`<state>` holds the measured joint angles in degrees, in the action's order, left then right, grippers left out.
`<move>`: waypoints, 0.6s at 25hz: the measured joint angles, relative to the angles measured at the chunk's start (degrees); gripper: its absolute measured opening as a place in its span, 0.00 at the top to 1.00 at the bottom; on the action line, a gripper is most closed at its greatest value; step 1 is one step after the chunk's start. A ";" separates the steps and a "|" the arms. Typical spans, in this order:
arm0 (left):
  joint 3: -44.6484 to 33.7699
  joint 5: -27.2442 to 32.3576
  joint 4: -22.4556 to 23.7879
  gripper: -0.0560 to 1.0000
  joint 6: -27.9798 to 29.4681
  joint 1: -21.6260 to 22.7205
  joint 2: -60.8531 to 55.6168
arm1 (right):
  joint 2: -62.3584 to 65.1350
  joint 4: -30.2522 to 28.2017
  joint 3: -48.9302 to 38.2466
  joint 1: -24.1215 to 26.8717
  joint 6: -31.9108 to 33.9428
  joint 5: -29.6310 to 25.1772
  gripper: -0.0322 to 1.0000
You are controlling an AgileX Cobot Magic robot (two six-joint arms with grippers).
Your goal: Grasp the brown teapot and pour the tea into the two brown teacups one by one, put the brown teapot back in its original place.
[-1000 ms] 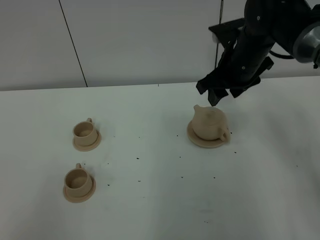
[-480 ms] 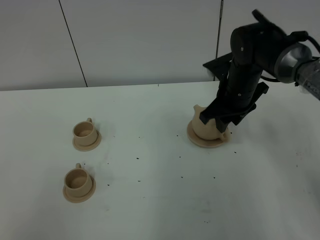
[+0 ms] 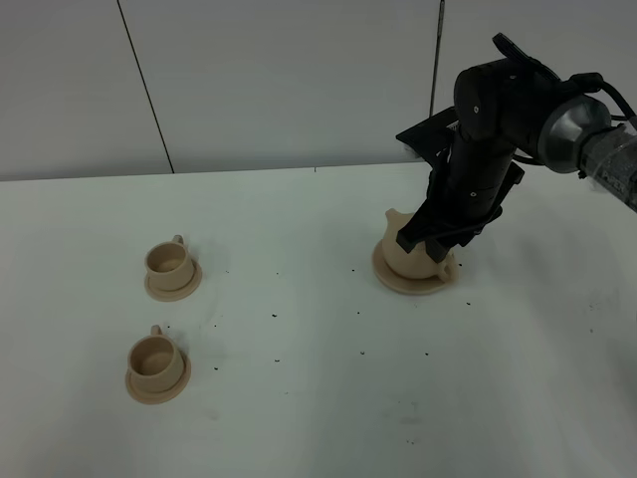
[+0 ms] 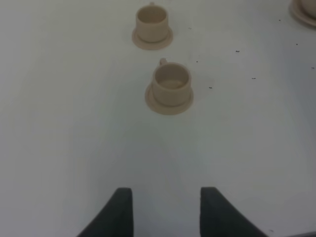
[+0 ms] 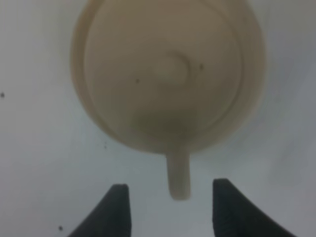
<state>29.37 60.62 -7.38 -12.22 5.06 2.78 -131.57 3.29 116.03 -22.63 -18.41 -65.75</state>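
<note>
Matt clay-like teapot (image 5: 163,98), matt teacups (image 4: 171,84), smooth white table (image 3: 299,408), matt black fingers (image 5: 118,210)

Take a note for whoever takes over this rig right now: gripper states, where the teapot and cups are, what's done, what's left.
Left gripper: open, empty, hovering short of the two teacups.
Right gripper: open, down at the brown teapot, one finger each side of its handle, not touching it.
Teapot sits on its wide saucer, lid on. Each teacup stands on its small saucer, looking empty.
Done: approach only. Left: close on handle, lift, pour into each cup, return teapot to saucer.
</note>
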 joint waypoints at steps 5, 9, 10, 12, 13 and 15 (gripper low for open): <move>0.00 0.00 0.00 0.58 0.00 0.00 0.00 | -1.79 0.00 0.00 0.00 -1.11 1.18 0.61; 0.00 0.00 0.00 0.58 0.00 0.00 0.00 | -2.11 -1.07 0.00 0.00 -1.45 2.40 0.61; 0.00 0.00 0.00 0.58 0.00 0.00 0.00 | -2.11 -1.55 0.00 0.00 -1.57 2.53 0.61; 0.00 0.00 0.00 0.58 0.00 0.00 0.00 | -2.11 -1.97 0.00 0.00 -1.64 2.53 0.61; 0.00 0.00 0.00 0.58 0.00 0.00 0.00 | -2.11 -2.09 0.00 0.00 -1.64 2.53 0.61; 0.00 0.00 0.00 0.58 0.00 0.00 0.00 | -2.11 -2.11 0.00 -0.05 -1.70 2.53 0.61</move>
<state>29.37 60.62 -7.38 -12.22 5.06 2.78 -133.68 1.18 116.03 -22.68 -20.11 -63.22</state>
